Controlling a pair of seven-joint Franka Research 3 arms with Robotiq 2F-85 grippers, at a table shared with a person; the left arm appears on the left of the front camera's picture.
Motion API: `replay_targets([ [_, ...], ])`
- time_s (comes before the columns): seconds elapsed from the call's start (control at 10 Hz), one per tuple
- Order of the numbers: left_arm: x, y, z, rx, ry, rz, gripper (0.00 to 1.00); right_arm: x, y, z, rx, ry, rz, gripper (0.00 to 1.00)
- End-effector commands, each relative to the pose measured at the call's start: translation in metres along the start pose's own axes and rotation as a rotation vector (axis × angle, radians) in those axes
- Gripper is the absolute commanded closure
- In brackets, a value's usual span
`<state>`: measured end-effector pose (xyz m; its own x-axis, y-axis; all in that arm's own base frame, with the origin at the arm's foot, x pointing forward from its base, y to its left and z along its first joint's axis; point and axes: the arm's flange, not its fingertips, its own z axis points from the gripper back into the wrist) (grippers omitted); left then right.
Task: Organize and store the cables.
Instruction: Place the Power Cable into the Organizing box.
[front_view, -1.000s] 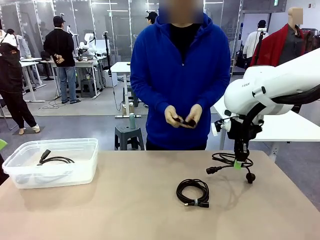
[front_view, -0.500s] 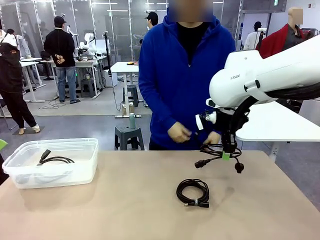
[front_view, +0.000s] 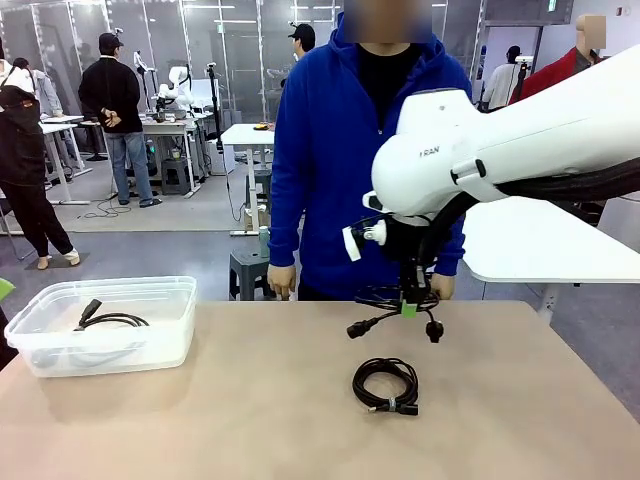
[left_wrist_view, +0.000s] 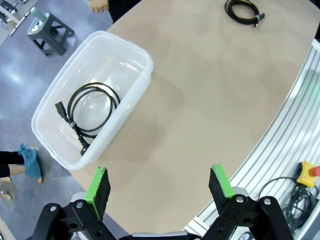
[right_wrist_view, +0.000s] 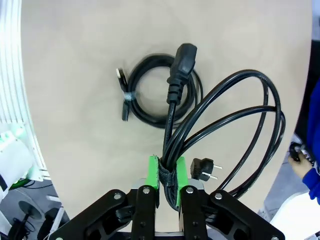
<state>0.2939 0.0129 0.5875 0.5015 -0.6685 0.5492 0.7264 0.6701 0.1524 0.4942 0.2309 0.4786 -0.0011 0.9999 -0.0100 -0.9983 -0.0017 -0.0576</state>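
Three cables showed in the front view. Your right fingers (front_view: 408, 309) were clamped shut on the held cable (front_view: 358, 328), which hung clear above the bench (front_view: 200, 420), its two plug ends dangling toward 7 and 5 o'clock. Below it, at 6 o'clock, the loose coil (front_view: 386, 385) lay flat on the bench. Well off at 9 o'clock stood the clear bin (front_view: 60, 350) with the binned cable (front_view: 112, 320) inside. At the far edge of the bench, one hand (front_view: 281, 279) of the person hung at 10 o'clock of your fingers.

From the left wrist, your left fingers (left_wrist_view: 97, 186) stood wide apart over the bench (left_wrist_view: 215, 90) and held nothing. The clear bin (left_wrist_view: 135, 55) lay at 11 o'clock of them, the binned cable (left_wrist_view: 90, 112) coiled on its floor. The loose coil (left_wrist_view: 244, 11) sat far off at 1 o'clock, by the picture's top edge.

From the right wrist, your right fingers (right_wrist_view: 153, 172) pinched the held cable (right_wrist_view: 235, 125) at its black strap. Its loops spread toward 2 o'clock, one plug reached to 12 o'clock, and the pronged plug hung just beside the fingers at 3 o'clock. The loose coil (right_wrist_view: 145, 112) lay on the bench (right_wrist_view: 75, 60) beneath, at 11 o'clock, partly behind the held plug.
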Motion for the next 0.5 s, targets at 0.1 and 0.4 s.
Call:
replay_targets([
  [0.1, 0.0, 0.0, -0.001, -0.004, 0.002, -0.001, 0.0, 0.055, 0.008, 0.007, -0.035, 0.085, 0.034, 0.92],
  [0.4, 0.0, 0.0, -0.001, -0.004, 0.002, -0.001, 0.0, 0.119, 0.031, 0.009, -0.054, 0.104, 0.123, 0.92],
])
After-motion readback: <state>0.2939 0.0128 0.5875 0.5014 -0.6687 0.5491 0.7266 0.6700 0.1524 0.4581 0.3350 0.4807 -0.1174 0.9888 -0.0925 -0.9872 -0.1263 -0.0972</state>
